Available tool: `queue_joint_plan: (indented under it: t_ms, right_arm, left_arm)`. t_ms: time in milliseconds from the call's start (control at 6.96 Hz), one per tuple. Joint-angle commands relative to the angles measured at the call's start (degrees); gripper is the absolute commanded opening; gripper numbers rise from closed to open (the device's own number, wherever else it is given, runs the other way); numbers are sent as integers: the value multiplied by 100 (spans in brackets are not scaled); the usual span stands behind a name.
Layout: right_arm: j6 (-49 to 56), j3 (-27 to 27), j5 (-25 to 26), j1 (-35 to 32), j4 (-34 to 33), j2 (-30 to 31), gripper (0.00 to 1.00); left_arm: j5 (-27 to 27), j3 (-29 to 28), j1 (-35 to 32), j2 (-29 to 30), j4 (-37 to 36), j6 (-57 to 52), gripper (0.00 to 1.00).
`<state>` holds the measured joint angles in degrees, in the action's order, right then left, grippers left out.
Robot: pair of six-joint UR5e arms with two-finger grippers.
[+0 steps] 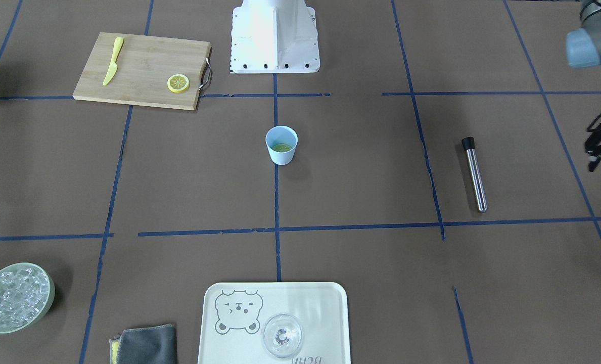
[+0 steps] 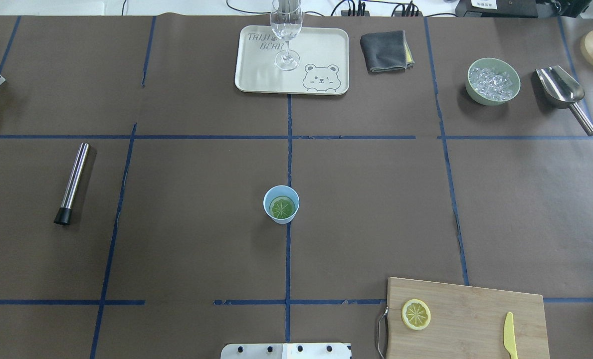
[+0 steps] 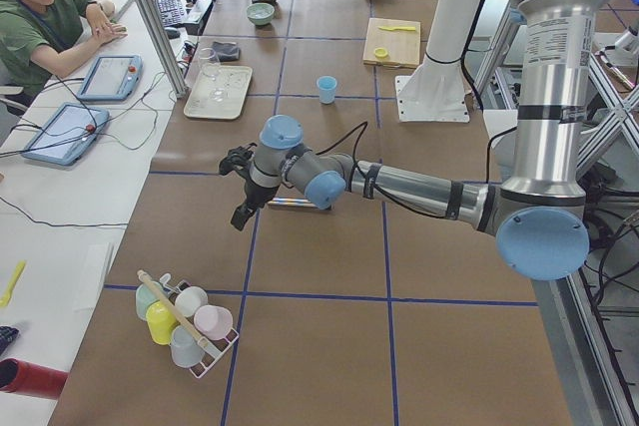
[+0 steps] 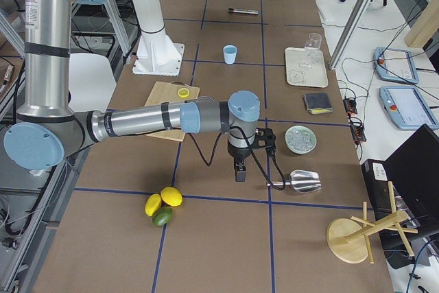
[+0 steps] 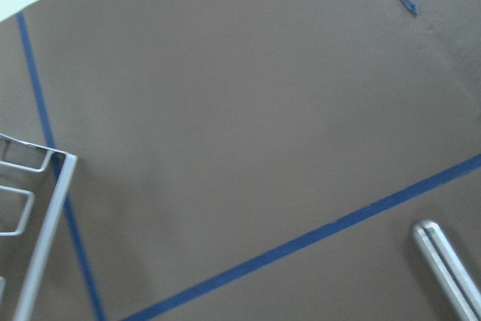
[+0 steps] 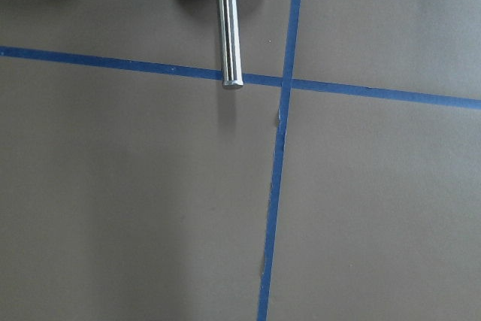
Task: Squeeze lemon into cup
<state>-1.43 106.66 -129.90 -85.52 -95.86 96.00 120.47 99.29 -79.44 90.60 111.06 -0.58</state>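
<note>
The pale-blue cup (image 2: 281,204) stands upright at the table's middle, also in the front view (image 1: 281,145). One lime slice (image 2: 282,208) lies flat inside it. A lemon slice (image 2: 416,314) lies on the wooden cutting board (image 2: 476,309). Both grippers are far from the cup. My left gripper (image 3: 240,216) hangs over the table's left end near the metal rod (image 2: 72,182). My right gripper (image 4: 239,173) hangs over the right end beside the metal scoop (image 4: 302,182). Both grippers are open. The wrist views show no fingers.
A yellow plastic knife (image 2: 509,336) lies on the board. A tray (image 2: 256,75) holds a clear glass (image 2: 286,35) at the far side, next to a grey cloth (image 2: 385,51) and a green bowl of ice (image 2: 493,81). A cup rack (image 3: 185,316) stands at the left end.
</note>
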Motion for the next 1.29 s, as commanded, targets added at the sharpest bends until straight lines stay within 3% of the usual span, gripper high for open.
queue_joint_plan:
  t_ms: [0,144,287,431,574,862,1149]
  right_arm:
    - [2,-14,-26,0,-3,50,100]
    - [2,-14,-18,0,-3,68,100]
    - [2,-14,-27,0,-3,86,100]
    - [2,-14,-27,0,-3,103,100]
    - [2,-31,-27,0,-3,112,100]
    - [2,-14,-27,0,-3,121,100]
    - [-32,-14,-27,0,-3,156,100]
  left_arm:
    - [644,11,-1038,20,-1739,-1092,100]
    - [680,-76,-1065,28,-2442,-1111,100]
    - [828,-68,-1196,-189,-2562,-1119,100]
    - [1578,11,-1397,-600,-2485,-1120,100]
    - [1837,-6,-1408,-613,-2528,-1085,100]
    - [1413,-103,-1408,-587,-2493,-1067,100]
    - [1383,55,-1426,-614,-2476,-1119,100]
